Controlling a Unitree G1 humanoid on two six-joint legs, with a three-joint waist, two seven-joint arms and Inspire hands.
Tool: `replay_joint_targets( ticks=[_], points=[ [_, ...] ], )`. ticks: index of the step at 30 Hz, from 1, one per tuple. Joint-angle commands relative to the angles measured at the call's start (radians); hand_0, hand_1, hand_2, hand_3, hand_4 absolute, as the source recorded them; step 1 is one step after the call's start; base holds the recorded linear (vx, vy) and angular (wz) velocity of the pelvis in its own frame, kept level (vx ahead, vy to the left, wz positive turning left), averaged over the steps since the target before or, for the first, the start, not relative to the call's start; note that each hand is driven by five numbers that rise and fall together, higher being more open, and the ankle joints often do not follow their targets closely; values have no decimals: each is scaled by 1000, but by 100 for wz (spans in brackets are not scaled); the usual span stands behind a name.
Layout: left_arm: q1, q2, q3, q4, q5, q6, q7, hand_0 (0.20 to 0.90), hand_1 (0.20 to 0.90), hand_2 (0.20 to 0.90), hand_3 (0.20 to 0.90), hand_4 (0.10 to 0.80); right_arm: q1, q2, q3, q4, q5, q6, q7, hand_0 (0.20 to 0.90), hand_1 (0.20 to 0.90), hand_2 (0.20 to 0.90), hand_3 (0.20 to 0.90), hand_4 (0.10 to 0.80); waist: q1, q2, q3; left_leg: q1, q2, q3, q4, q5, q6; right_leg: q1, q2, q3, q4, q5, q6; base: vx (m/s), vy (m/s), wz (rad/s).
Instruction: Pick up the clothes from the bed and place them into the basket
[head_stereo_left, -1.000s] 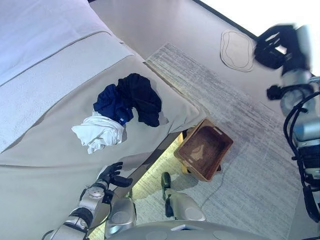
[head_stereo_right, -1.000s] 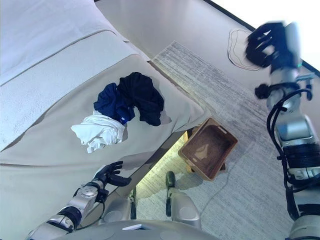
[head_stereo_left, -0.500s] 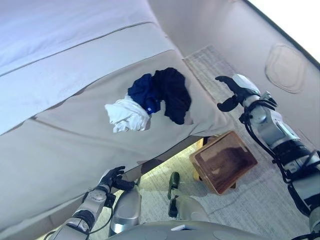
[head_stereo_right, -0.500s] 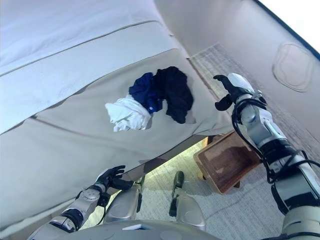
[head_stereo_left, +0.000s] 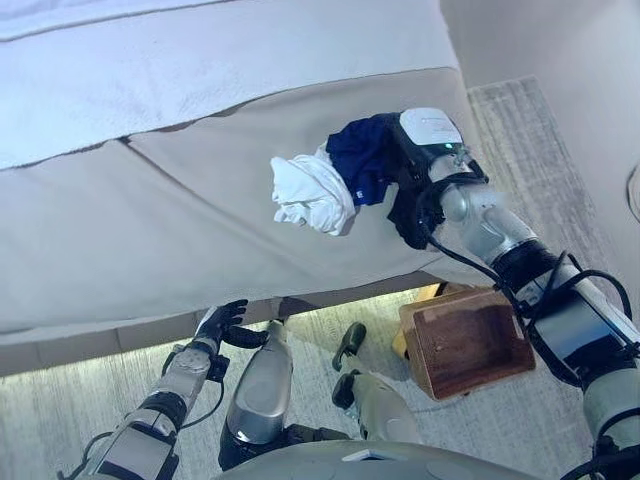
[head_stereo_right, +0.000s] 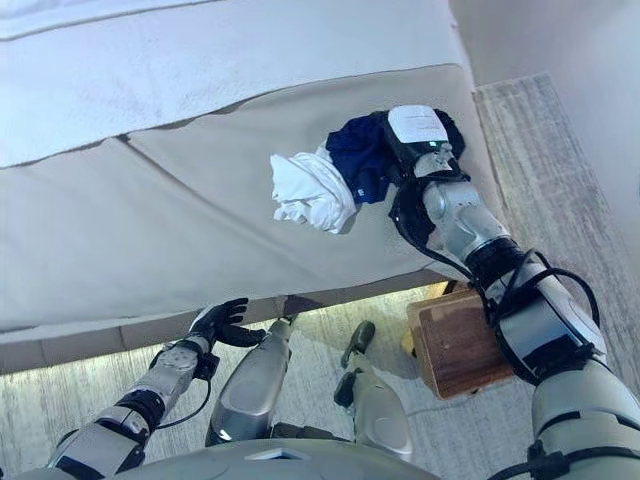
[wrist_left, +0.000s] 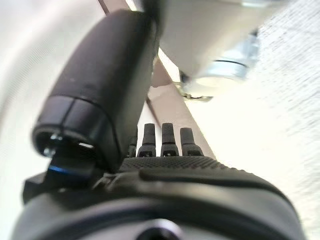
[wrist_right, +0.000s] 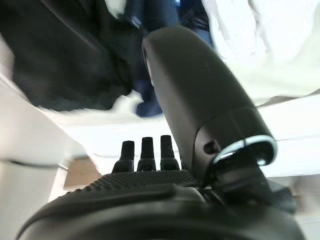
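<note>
Evidently the right robot hand (head_stereo_left: 425, 135), fingers straight, hangs over the clothes (head_stereo_left: 345, 175) heaped near the bed (head_stereo_left: 150, 210) edge, so the basket (head_stereo_left: 465, 340) below is close; the left robot hand (head_stereo_left: 225, 325) idles, relaxed.

The left hand (wrist_left: 165, 175) fills the lower part of the view, its dark textured bulk close to the camera. Its thumb (wrist_left: 100, 95) stands up large in front, and a row of straight fingers (wrist_left: 170, 140) shows beside it. Past them lie a pale carpet (wrist_left: 280, 115) and a light, blurred bed edge (wrist_left: 30, 65).
</note>
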Motion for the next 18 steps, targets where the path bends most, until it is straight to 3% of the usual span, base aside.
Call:
replay_joint_targets(
  ticks=[1,9,18],
  points=[
    [47,37,-60,-23,-27,-32,1,900,900,900,900,800,-178,-3,47,-16,-67,13,-63,900,900,900,900,800,41,-15,-29,-12,-24,50,37,-101,69,-25,-63,27,185,-80,50,-18,19,20],
    [46,54,-55,-42,-36,-25,16,900,900,900,900,800,-254,40,154,37,-140,13,-26,900,900,900,900,800,85,-23,-15,-40,-23,22,14,-83,63,-44,-66,-2,183,-74,58,-5,7,21],
    [39,70,-18,-28,-28,-32,3,900,900,900,900,800,-259,129,206,47,-10,-3,316,900,900,900,900,800,111,-37,3,-50,-14,2,-19,-60,53,-72,-53,-8,189,-80,61,-4,7,8]
  ],
)
